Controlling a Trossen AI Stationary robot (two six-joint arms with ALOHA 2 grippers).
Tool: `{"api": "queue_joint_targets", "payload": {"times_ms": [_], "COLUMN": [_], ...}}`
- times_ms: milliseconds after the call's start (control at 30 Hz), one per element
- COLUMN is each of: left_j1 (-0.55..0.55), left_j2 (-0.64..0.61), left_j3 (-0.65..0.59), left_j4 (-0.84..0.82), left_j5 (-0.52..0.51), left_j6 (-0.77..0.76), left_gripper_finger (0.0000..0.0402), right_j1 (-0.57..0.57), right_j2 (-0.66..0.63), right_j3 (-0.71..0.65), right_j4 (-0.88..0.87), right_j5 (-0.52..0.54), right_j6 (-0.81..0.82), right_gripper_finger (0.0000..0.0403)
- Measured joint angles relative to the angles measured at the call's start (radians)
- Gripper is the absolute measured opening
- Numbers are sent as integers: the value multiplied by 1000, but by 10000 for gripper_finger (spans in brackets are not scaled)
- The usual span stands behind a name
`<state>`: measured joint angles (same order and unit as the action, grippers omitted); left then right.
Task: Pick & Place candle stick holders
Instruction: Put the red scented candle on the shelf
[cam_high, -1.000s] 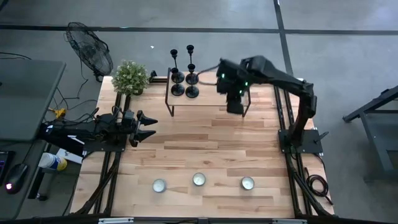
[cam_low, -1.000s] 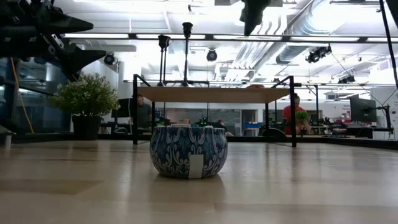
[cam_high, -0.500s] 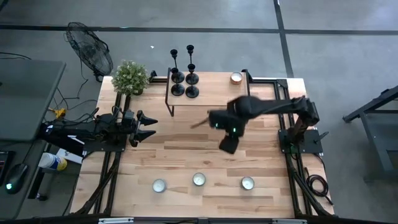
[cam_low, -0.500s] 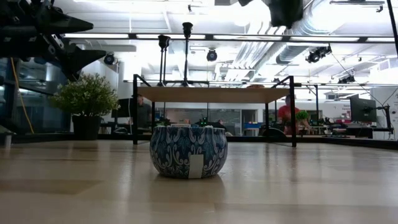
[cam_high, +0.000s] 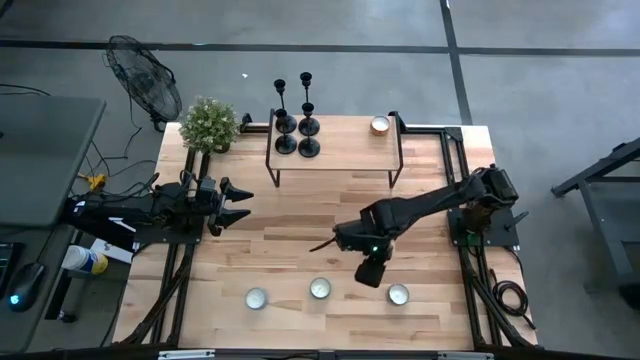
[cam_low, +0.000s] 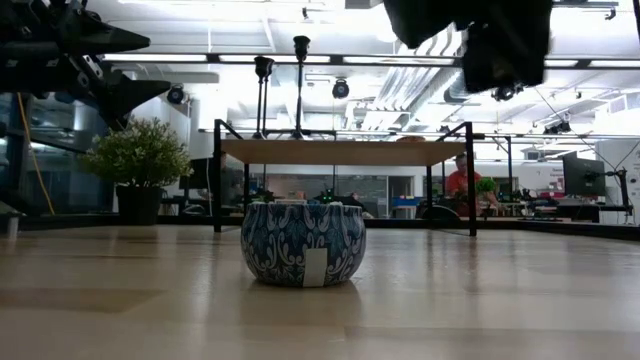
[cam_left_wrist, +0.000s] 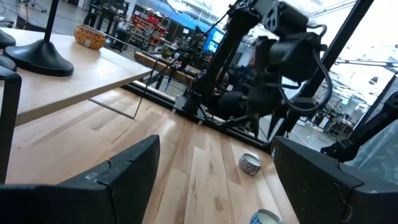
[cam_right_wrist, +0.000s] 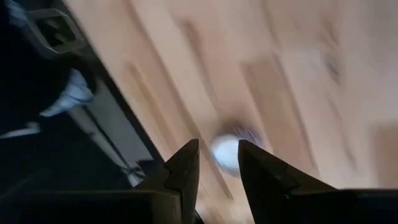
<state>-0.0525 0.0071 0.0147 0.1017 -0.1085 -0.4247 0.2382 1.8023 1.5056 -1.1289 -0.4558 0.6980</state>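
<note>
Candlesticks came first: you had all four candle stick holders (cam_high: 295, 125) standing close together at the left end of the raised shelf (cam_high: 340, 158) at the far side of the surface (cam_high: 300, 230), and none was in either pincer. Judged from that, the placing either was finished or had not begun; the pictures could not tell you which.

Your right pincer (cam_high: 368, 272) hung low over the near part of the surface, just beside the right-hand tealight cup (cam_high: 398, 294), its fingers (cam_right_wrist: 186, 165) standing a narrow gap apart with nothing between them. Your left pincer (cam_high: 232, 204) waited at the left edge, spread wide and empty.

You could not read much from the right wrist view, which was smeared. In the low view the blue patterned tin (cam_low: 303, 243) hid the middle of the surface, and only two holders showed above the shelf.
</note>
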Motion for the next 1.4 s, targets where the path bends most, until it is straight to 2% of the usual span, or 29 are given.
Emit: {"api": "queue_joint_targets", "payload": {"times_ms": [167, 567, 700, 800, 1133, 1200, 1267, 1400], "left_j1": [0, 0, 0, 0, 0, 0, 0, 0], "left_j2": [0, 0, 0, 0, 0, 0, 0, 0], "left_j3": [0, 0, 0, 0, 0, 0, 0, 0], "left_j4": [0, -1, 0, 0, 0, 0, 0, 0], "left_j5": [0, 0, 0, 0, 2, 2, 2, 2], "left_j6": [0, 0, 0, 0, 0, 0, 0, 0], "left_gripper_finger": [303, 303, 303, 303, 303, 303, 303, 303], "right_j1": [-9, 3, 18, 21, 47, 59, 79, 129], "right_j2": [0, -8, -23, -42, -45, -45, -45, -45], "right_j3": [-72, -77, -78, -78, -78, -78, -78, -78], "right_j4": [202, 148, 139, 140, 227, 278, 289, 252], "right_j5": [-3, 12, 80, 81, 82, 135, 241, 433], "right_j6": [2, 9, 2, 14, 9, -40, -140, -450], "right_gripper_finger": [103, 103, 103, 100, 38, 26, 19, 19]}}
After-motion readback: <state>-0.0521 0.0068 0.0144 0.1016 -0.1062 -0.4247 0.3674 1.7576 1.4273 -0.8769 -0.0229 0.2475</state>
